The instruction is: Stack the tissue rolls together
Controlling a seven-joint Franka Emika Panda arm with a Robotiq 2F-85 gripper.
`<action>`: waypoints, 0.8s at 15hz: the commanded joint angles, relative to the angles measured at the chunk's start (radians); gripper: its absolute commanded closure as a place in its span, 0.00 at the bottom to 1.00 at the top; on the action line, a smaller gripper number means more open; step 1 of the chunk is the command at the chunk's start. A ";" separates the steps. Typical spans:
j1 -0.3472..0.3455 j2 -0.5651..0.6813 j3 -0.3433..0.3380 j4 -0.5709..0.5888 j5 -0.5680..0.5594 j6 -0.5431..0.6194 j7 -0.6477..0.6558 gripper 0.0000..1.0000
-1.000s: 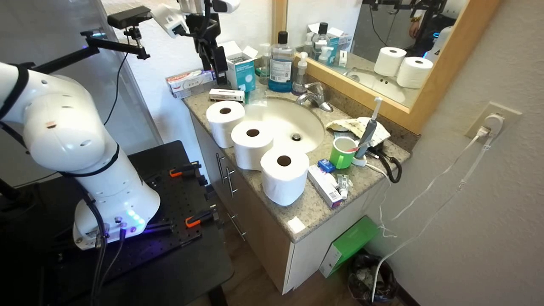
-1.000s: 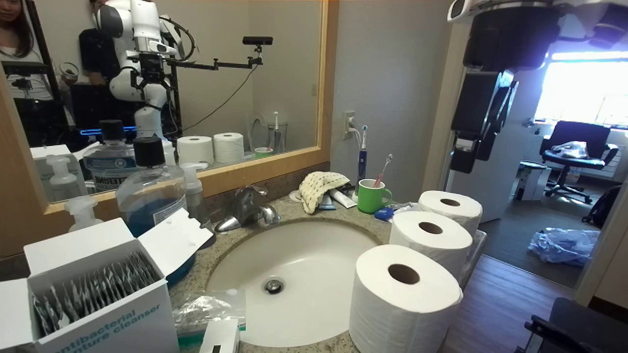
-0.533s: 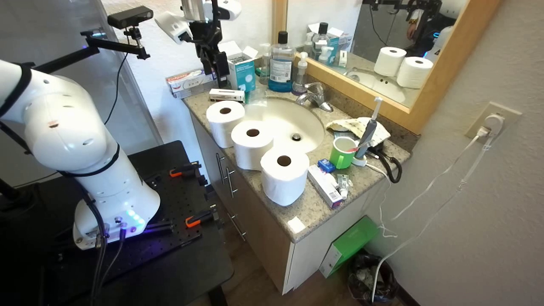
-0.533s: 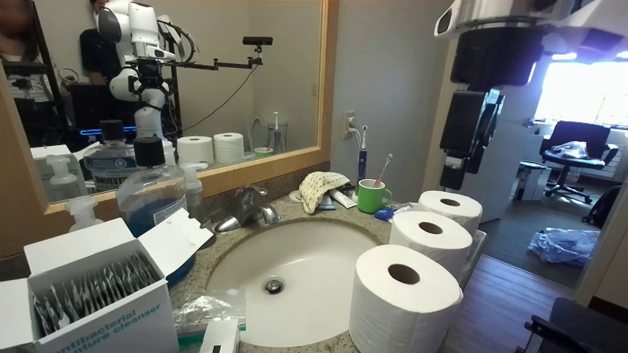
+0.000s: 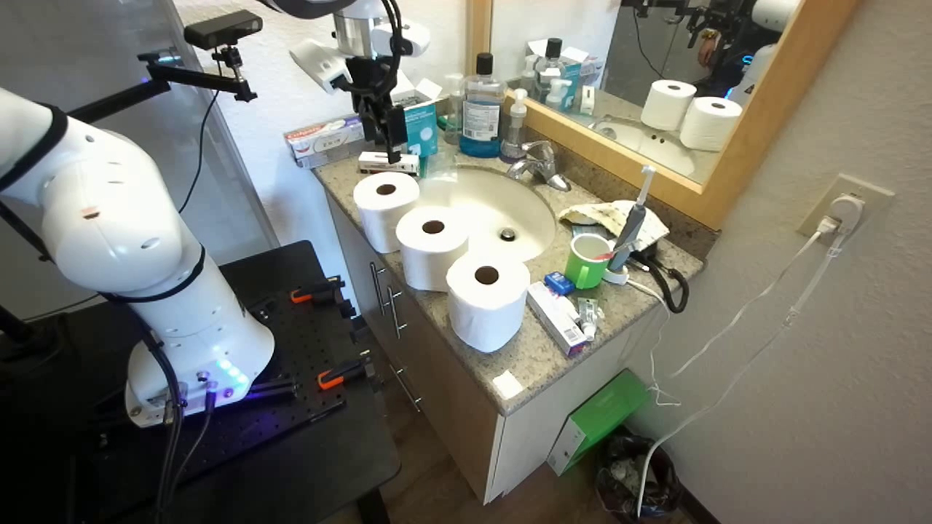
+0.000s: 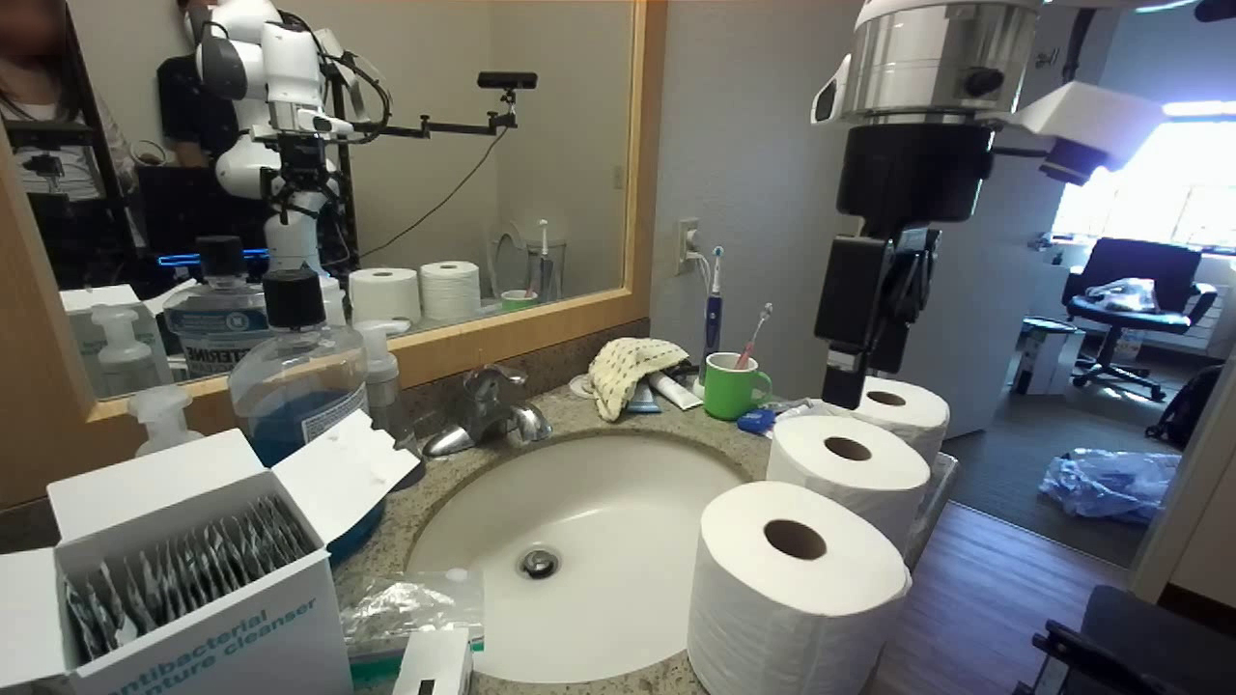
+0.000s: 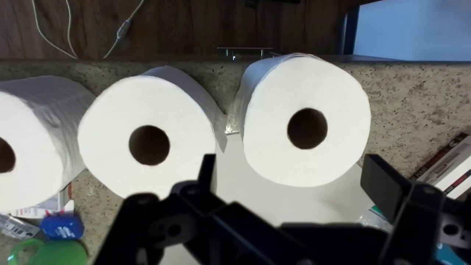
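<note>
- Three white rolls [image 6: 797, 594] stand upright on the surface [image 5: 466, 378], in a row between its front edge and the sink [image 6: 608, 512]
- The box-end roll [image 5: 382, 222] is nearest the small box [image 5: 375, 161]; in the wrist view a gap shows between it and the mid roll [image 5: 431, 258]
- The cup-end roll [image 5: 486, 313] stands close to the mid roll, with the carton [image 5: 555, 320] just beside it
- The pincer [image 7: 291, 169] hangs above the surface, its jaws spread wide and holding nothing
- In the wrist view the box-end roll shows between the jaws, while one jaw overlaps the edge of the mid roll
- Whether the pincer is squarely over the box-end roll or slightly to one side is hard to judge from these angles
- In both exterior views the mirror [image 6: 560, 174] reflects two rolls
- On the mirror side of the sink stand the tap [image 5: 539, 169], the pump bottle [image 5: 514, 131] and the mouthwash [image 5: 481, 120]
- The cup [image 5: 585, 266] holds a pink brush [image 6: 756, 333]; the blue case [image 5: 559, 283] lies just beside the cup
</note>
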 commanded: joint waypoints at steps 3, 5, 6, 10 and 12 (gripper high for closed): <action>-0.019 0.036 0.004 0.039 -0.012 -0.014 -0.004 0.00; -0.015 0.026 0.003 0.020 0.002 -0.003 -0.002 0.00; -0.015 0.026 0.003 0.024 0.002 -0.003 -0.002 0.00; -0.015 0.026 0.003 0.027 0.002 -0.003 -0.002 0.00; -0.015 0.026 0.003 0.027 0.002 -0.003 -0.002 0.00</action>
